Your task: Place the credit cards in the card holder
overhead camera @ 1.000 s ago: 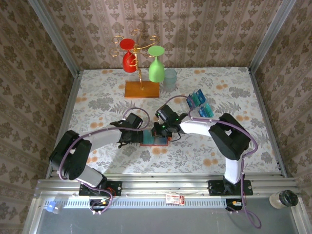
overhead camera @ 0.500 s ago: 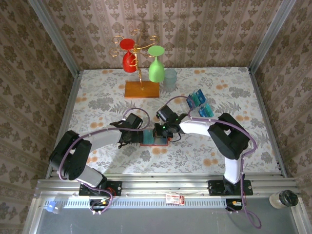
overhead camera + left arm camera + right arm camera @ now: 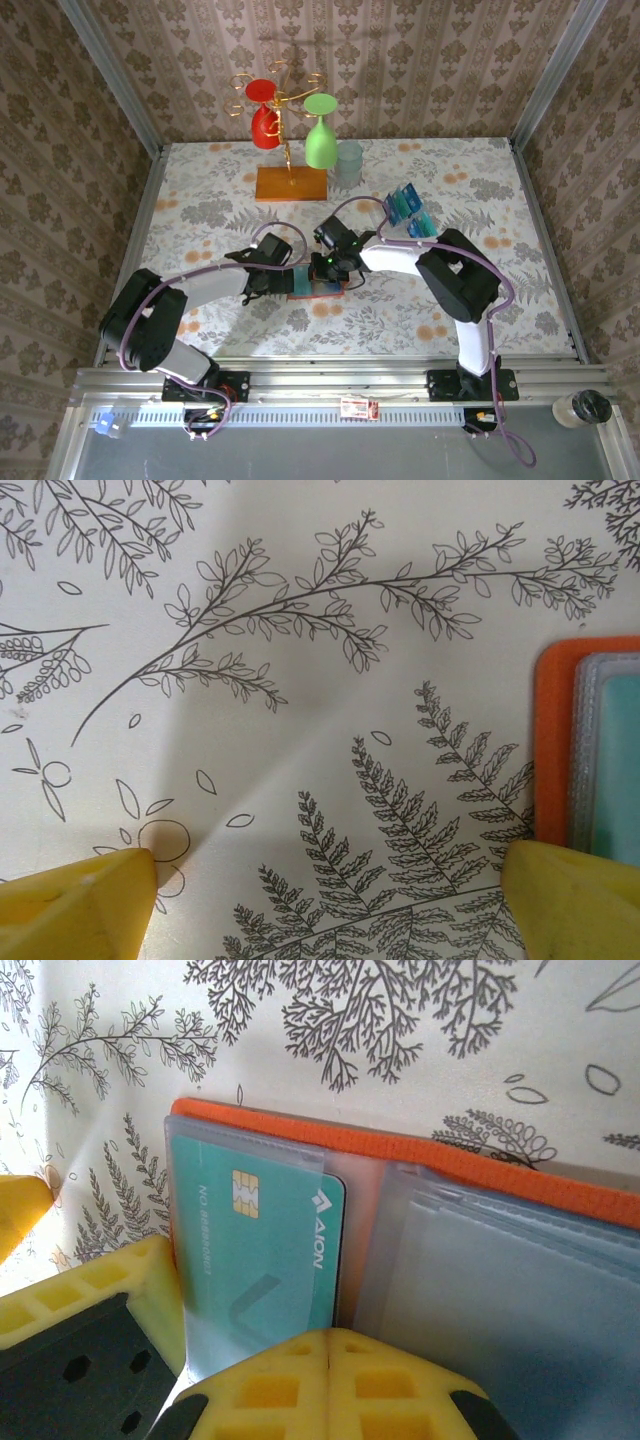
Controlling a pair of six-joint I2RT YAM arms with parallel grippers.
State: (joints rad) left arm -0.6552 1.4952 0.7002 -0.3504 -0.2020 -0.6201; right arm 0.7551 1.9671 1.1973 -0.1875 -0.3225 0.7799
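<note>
One teal credit card (image 3: 260, 1250) is lying in the left clear pocket of the open card holder (image 3: 480, 1165). Most of its face is showing through the plastic, while its near edge is disappearing under the right gripper (image 3: 330, 1345). That gripper's yellow fingers are meeting along a seam with no gap between them, right at the card's near edge. Whether they are pinching anything cannot be told, and it is looking more like a push than a grip. The right-hand pockets (image 3: 500, 1290) are showing no card.

From overhead, the card holder (image 3: 318, 287) is lying flat on the floral table (image 3: 200, 200), near its middle, between the two grippers. The left gripper (image 3: 325, 865) is hanging wide open and empty, low over the cloth. One of its fingertips is overlapping the holder's orange edge (image 3: 553, 740), probably steadying it.

Judging by this, the job is looking early. One card is nearly seated. The other blue and teal credit cards (image 3: 404, 207) are standing in the rack (image 3: 420, 230) toward the far right, well apart from the holder, each waiting to be fetched and slid in.
</note>
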